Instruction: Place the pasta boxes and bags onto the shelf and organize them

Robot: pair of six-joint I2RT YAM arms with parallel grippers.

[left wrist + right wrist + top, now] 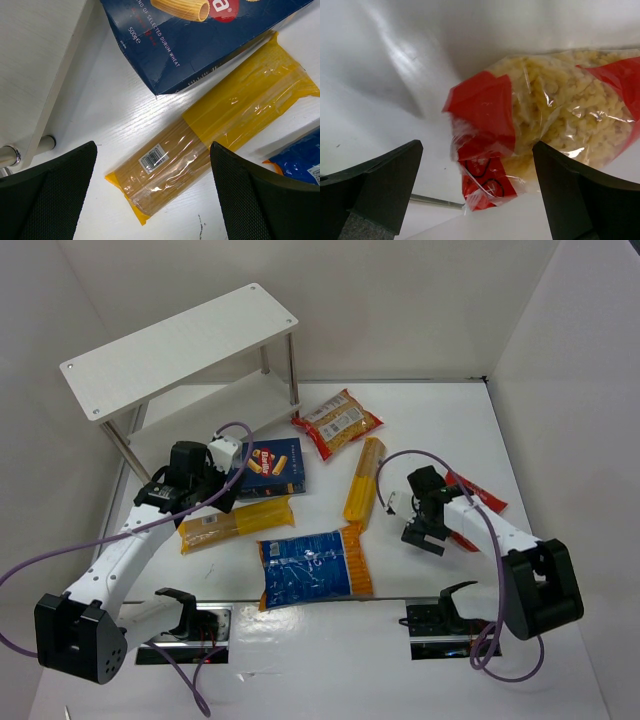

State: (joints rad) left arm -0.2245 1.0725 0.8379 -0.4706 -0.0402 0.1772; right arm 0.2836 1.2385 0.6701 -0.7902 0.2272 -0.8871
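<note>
The white two-tier shelf point(180, 350) stands at the far left; its lower board point(35, 60) shows in the left wrist view. On the table lie a dark blue box point(272, 468), a red-edged clear bag point(337, 422), two long yellow packs point(364, 480) point(237, 523) and a blue-orange bag point(313, 566). My left gripper point(212, 498) hovers open over the barcode end of one yellow pack point(200, 145), just below the box corner point(200, 45). My right gripper point(477, 150) is open, with the end of a second red-edged bag point(555, 115) between its fingers, untouched.
White walls close the table at the back and right. A thin silver post point(10, 155) of the shelf stands just left of my left fingers. The blue-orange bag's corner point(300, 160) lies right of my left gripper. Purple cables loop over both arms.
</note>
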